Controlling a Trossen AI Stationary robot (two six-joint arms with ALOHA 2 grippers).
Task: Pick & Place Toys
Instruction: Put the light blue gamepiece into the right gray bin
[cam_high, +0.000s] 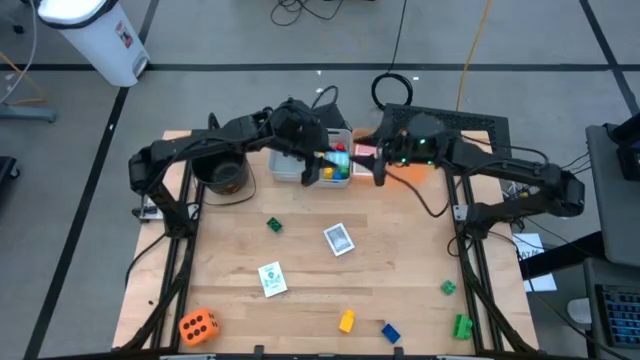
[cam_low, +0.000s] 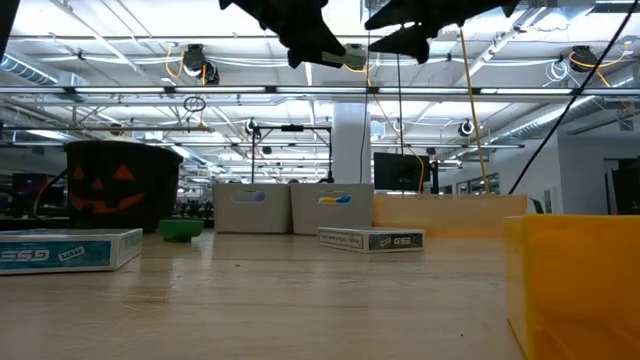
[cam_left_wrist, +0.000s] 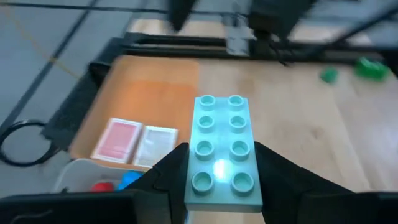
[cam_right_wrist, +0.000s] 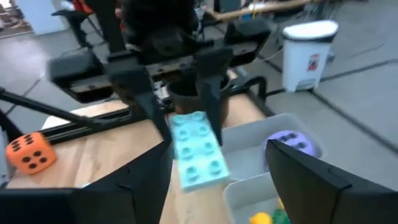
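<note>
From above, both arms meet over the far middle of the table (cam_high: 300, 250), above two grey bins (cam_high: 290, 165). The left gripper (cam_high: 318, 165) reaches in from the left and the right gripper (cam_high: 377, 170) faces it from the right, close together, with bright toys showing in the bin below them. On the open wood lie a small green brick (cam_high: 273, 226), two cards (cam_high: 339, 239), an orange die (cam_high: 197, 326) near the front left corner, a yellow brick (cam_high: 346, 321), a blue brick (cam_high: 391, 332) and two more green ones at the right edge. A dark bucket (cam_high: 224, 175) stands beside the bins. From table height, both grippers hang dark at the top, well above the bins (cam_low: 290, 208), with the pumpkin-faced bucket (cam_low: 122, 185) at left and a card box (cam_low: 371, 239) in the middle. The left wrist camera shows that arm's fingers (cam_left_wrist: 171, 171) clamped on the sides of a pale blue brick (cam_left_wrist: 219, 149), held in the air over the bin's edge and an orange tray (cam_left_wrist: 155, 99) carrying two cards. The right wrist camera looks at that same brick (cam_right_wrist: 196, 149) in the left fingers (cam_right_wrist: 211, 93); the right arm's own fingers (cam_right_wrist: 301, 171) stand spread apart on either side, clear of the brick, with a purple die (cam_right_wrist: 289, 142) lying in the bin beyond.
</note>
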